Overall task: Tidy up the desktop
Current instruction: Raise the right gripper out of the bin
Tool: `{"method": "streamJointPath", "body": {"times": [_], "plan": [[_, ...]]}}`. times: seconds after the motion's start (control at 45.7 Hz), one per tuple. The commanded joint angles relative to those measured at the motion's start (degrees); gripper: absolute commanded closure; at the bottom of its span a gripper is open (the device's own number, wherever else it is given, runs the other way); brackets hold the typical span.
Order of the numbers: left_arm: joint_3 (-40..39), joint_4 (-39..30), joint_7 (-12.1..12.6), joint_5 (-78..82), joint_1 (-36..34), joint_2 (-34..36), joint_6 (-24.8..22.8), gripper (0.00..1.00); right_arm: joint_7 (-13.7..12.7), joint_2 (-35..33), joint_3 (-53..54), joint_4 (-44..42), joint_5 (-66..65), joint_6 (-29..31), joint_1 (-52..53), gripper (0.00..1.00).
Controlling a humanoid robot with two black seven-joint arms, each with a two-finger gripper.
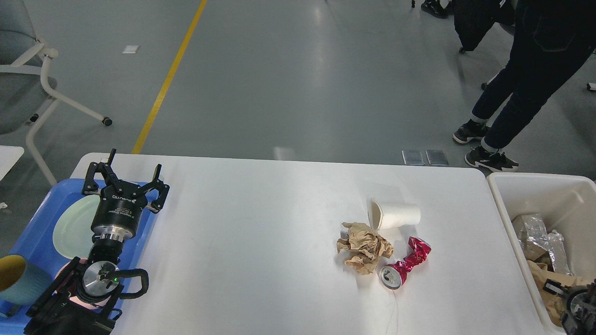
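Three pieces of rubbish are left clustered on the large white rectangular desktop (pixel 260 242), evidently awaiting the off-white plastic bin (pixel 505 195): a tipped white paper cup (pixel 395 214), a crumpled brown paper ball (pixel 363 247) and a crushed red can (pixel 404 264). The left gripper (pixel 125 179) is held spread and empty above the blue plastic tray (pixel 32 242). Of the right gripper (pixel 565 298), only a dark part is seen at the bin's near corner, so its state cannot be told.

My left arm (pixel 100 260) is matte black, a stack of round segments. A silver disc joint with a small green light sits low on it, and a black cable loops out beside that. The left gripper (pixel 125 179) carries 2 black linkage fingers and white lettering on its cylindrical body. Of my right arm (pixel 575 302) only a dark tip with a silver ring shows.
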Motion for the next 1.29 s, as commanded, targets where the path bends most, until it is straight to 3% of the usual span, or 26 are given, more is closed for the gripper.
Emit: {"method": "streamJointPath", "body": {"times": [0.0, 0.109, 0.832, 0.963, 1.073, 1.27], "plan": [[0.0, 0.0, 0.0, 0.0, 0.0, 0.0, 0.0, 0.04, 0.1, -0.2, -0.2, -0.1, -0.1, -4.9, -0.5, 0.00], [0.0, 0.0, 0.0, 0.0, 0.0, 0.0, 0.0, 0.04, 0.1, 0.0, -0.3, 0.3, -0.2, -7.9, -1.2, 0.00], [0.0, 0.0, 0.0, 0.0, 0.0, 0.0, 0.0, 0.04, -0.2, -2.8, -0.1, 2.8, -1.1, -7.6, 2.6, 0.00], [0.0, 0.0, 0.0, 0.0, 0.0, 0.0, 0.0, 0.04, -1.5, -11.7, -1.0, 17.6, -2.5, -1.7, 13.4, 0.00], [0.0, 0.0, 0.0, 0.0, 0.0, 0.0, 0.0, 0.04, -2.3, -17.3, -2.9, 32.6, -12.7, 3.3, 26.4, 0.00], [0.0, 0.0, 0.0, 0.0, 0.0, 0.0, 0.0, 0.04, -5.5, -21.0, -16.5, 57.7, -23.1, 12.2, 55.8, 0.00]]}}
